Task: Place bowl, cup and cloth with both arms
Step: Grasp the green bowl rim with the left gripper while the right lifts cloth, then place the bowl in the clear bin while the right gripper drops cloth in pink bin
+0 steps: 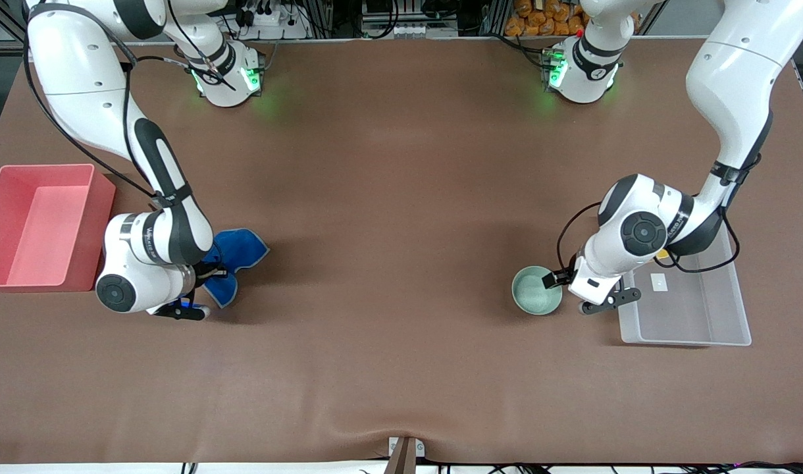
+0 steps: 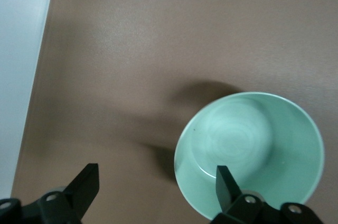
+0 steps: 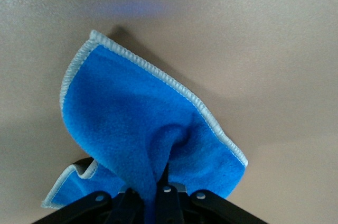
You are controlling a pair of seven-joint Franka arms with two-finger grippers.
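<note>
Desk [image 1: 401, 197]: two trays, red tray [image 1: 39, 224] and clear tray [image 1: 698, 309], at its ends. One cloth [image 3: 148, 134] bunched in clamped right gripper [image 3: 158, 195], seen in wrist view. One bowl [image 2: 253, 150] beside clear tray; left gripper [image 2: 158, 184] spread wide, one finger inside rim.

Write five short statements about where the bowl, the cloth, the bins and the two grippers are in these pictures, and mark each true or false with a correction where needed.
1. The right gripper is shut on the cloth. True.
2. The bowl sits inside the clear bin. False: it sits on the table beside the clear bin.
3. The left gripper is open, one finger inside the bowl and one outside its rim. True.
4. The cloth lies in the pink bin. False: it hangs bunched from the right gripper, beside the pink bin.
5. The bowl is full of liquid. False: it is empty.
</note>
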